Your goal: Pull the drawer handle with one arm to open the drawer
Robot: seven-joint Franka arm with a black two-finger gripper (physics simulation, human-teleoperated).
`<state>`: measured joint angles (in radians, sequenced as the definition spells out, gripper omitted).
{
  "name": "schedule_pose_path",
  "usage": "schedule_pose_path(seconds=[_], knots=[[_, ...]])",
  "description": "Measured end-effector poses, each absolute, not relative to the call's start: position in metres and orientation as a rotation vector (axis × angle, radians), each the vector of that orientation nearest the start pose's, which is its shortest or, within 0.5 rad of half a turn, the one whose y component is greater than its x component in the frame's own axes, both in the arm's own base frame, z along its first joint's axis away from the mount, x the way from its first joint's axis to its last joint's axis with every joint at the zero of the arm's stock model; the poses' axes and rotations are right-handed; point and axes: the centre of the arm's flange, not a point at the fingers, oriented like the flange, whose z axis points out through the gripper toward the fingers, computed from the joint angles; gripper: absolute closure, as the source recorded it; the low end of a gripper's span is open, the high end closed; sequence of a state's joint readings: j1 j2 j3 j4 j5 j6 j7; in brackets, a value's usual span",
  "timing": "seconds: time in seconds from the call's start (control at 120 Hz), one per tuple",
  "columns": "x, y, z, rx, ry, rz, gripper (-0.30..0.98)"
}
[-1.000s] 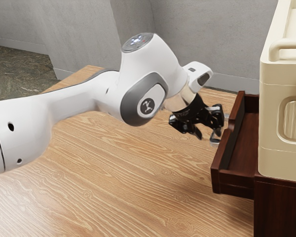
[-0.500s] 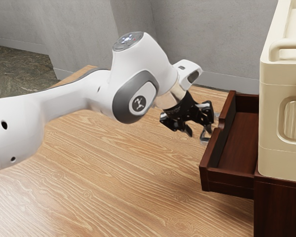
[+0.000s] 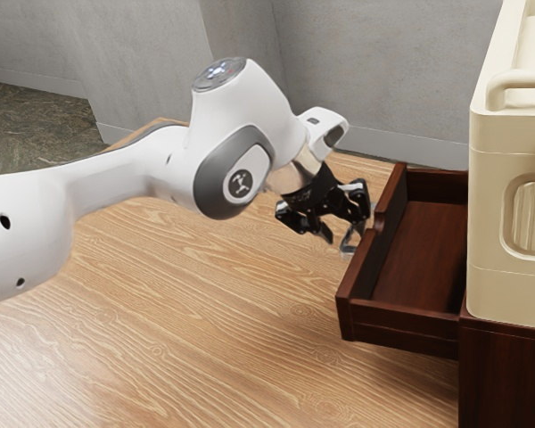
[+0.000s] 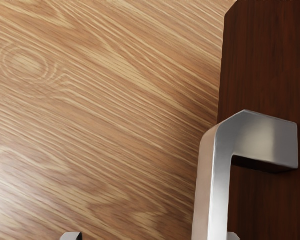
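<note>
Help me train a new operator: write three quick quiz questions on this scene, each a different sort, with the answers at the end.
1. True or false: the drawer stands pulled out from its cabinet.

2. Multiple choice: what stands on top of the cabinet?
a) a glass jar
b) a cream-coloured case
c) a desk lamp

3. Fill in the blank: the fingers of the hand stand ____ (together / apart), with the bar of the handle between them.

Key: 1 true; 2 b; 3 apart.
</note>
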<state>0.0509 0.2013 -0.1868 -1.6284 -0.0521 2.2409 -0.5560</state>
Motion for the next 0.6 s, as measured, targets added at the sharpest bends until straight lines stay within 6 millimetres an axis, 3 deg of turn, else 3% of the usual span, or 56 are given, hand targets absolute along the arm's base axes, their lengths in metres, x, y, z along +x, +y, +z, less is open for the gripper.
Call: schedule_pose_path(seconds=[0.6], knots=[[0.644,-0.059,0.549,-3.186,-0.797,-0.605,0.36]])
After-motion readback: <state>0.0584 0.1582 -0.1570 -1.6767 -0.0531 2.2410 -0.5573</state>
